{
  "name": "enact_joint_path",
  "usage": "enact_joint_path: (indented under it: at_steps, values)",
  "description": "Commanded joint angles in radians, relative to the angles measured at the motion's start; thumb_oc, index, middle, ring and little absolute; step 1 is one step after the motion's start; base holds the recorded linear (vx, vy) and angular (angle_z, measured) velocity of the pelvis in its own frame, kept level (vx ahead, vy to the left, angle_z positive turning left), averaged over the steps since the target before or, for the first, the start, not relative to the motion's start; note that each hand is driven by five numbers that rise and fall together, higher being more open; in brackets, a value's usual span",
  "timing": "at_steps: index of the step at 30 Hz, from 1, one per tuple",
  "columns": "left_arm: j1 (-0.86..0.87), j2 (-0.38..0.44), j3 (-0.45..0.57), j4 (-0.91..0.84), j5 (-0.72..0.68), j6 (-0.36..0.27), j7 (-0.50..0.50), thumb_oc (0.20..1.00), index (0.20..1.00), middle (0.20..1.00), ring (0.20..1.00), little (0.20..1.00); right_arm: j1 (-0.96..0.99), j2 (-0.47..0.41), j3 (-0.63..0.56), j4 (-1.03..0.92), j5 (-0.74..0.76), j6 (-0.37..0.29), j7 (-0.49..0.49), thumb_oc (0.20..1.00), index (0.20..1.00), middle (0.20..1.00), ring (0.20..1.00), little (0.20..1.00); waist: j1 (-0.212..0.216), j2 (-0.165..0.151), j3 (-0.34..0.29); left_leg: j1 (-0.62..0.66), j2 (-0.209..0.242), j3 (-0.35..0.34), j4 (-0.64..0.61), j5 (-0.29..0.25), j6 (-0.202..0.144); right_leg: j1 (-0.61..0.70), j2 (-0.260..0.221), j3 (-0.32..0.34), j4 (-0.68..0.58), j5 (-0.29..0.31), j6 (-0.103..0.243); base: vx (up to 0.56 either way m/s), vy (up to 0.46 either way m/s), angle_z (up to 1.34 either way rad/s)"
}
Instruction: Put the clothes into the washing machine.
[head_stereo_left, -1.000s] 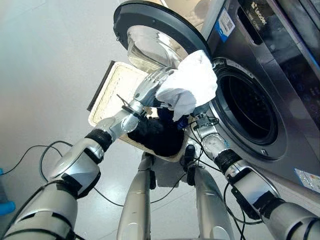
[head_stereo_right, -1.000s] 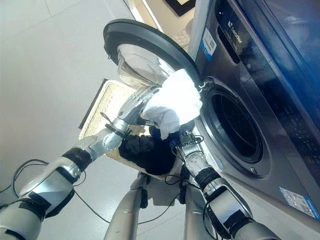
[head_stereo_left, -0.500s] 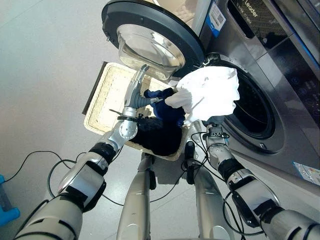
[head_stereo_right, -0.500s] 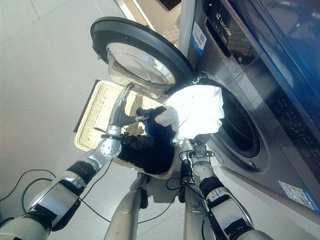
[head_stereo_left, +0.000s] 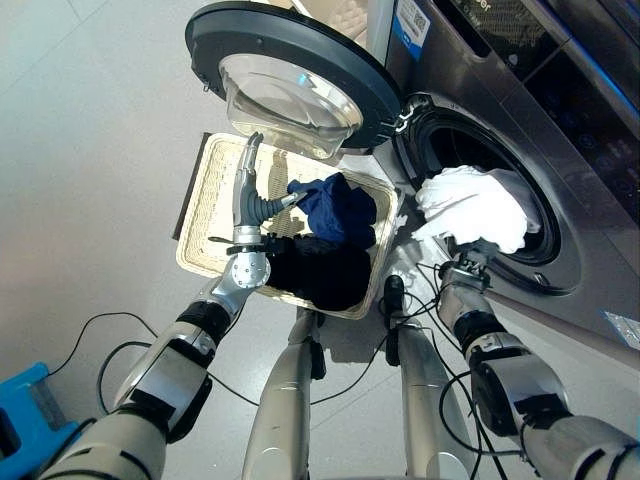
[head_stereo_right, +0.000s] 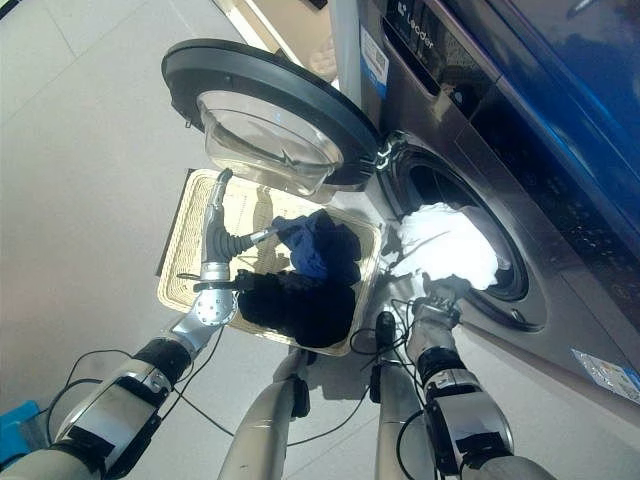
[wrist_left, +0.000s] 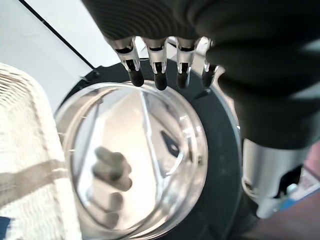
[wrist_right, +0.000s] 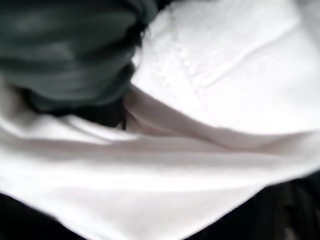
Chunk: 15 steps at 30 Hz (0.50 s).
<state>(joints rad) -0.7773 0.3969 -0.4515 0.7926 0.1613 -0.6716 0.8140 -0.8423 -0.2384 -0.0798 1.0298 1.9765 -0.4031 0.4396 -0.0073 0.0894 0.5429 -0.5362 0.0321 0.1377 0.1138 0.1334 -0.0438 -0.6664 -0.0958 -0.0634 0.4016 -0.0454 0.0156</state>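
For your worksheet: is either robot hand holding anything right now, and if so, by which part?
The left hand holds nothing, fingers straight above the basket. The right hand is under the white garment at the washer opening; its fingers are holding the garment.

1. Soft white cloth (head_stereo_left: 470, 205), matt and creased, sits at the drum mouth.
2. Washing machine (head_stereo_left: 560, 130) front looks like brushed grey metal; its door (head_stereo_left: 290, 75) has glossy clear glass in a dark matt rim.
3. Woven pale basket (head_stereo_left: 215, 195), rough texture; dark blue cloth (head_stereo_left: 335, 208) inside, matt.
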Motion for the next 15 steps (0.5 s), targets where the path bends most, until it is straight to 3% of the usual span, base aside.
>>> enact_joint_path:
  at_steps: [1, 6, 10, 12, 15]
  values:
    - [-0.019, -0.01, 0.017, -0.106, -0.025, -0.079, 0.023, 1.0, 1.0, 1.0, 1.0, 1.0, -0.061, -0.077, -0.034, -0.033, -0.004, -0.06, -0.044, 0.2, 0.2, 0.2, 0.2, 0.2, 0.01, 0.046, -0.023, -0.048, -0.108, -0.028, 0.086, -0.101, -0.014, 0.016, -0.015, -0.128, -0.057, 0.046, 0.08, 0.0, -0.101, 0.02]
    - [0.003, 0.051, 0.009, -0.256, -0.058, -0.081, -0.029, 1.0, 1.0, 1.0, 1.0, 1.0, -0.103, -0.169, -0.034, -0.006, -0.004, -0.074, -0.111, 0.2, 0.2, 0.2, 0.2, 0.2, 0.038, 0.042, -0.023, -0.086, -0.112, -0.041, 0.099, -0.103, -0.008, -0.012, -0.023, -0.154, -0.045, 0.05, 0.086, -0.01, -0.124, 0.03]
    - [0.035, 0.089, 0.008, -0.348, -0.096, -0.082, -0.076, 1.0, 1.0, 1.0, 1.0, 1.0, -0.122, -0.233, -0.029, 0.005, -0.004, -0.1, -0.109, 0.2, 0.2, 0.2, 0.2, 0.2, 0.052, 0.041, -0.023, -0.108, -0.115, -0.054, 0.111, -0.107, -0.004, -0.031, -0.029, -0.167, -0.032, 0.052, 0.088, 0.01, -0.115, 0.05]
    - [0.054, 0.115, -0.002, -0.424, -0.131, -0.062, -0.124, 1.0, 1.0, 1.0, 1.0, 1.0, -0.15, -0.291, -0.031, 0.018, -0.004, -0.161, -0.13, 0.2, 0.2, 0.2, 0.2, 0.2, 0.062, 0.041, -0.023, -0.127, -0.117, -0.062, 0.12, -0.109, 0.0, -0.052, -0.036, -0.176, -0.018, 0.056, 0.091, 0.01, -0.146, 0.07]
    - [0.06, 0.129, -0.009, -0.455, -0.136, -0.057, -0.129, 1.0, 1.0, 1.0, 1.0, 1.0, -0.176, -0.322, -0.042, 0.014, -0.004, -0.201, -0.161, 0.2, 0.2, 0.2, 0.2, 0.2, 0.065, 0.043, -0.023, -0.135, -0.117, -0.062, 0.119, -0.107, 0.001, -0.06, -0.041, -0.182, -0.018, 0.06, 0.092, 0.0, -0.076, 0.1]
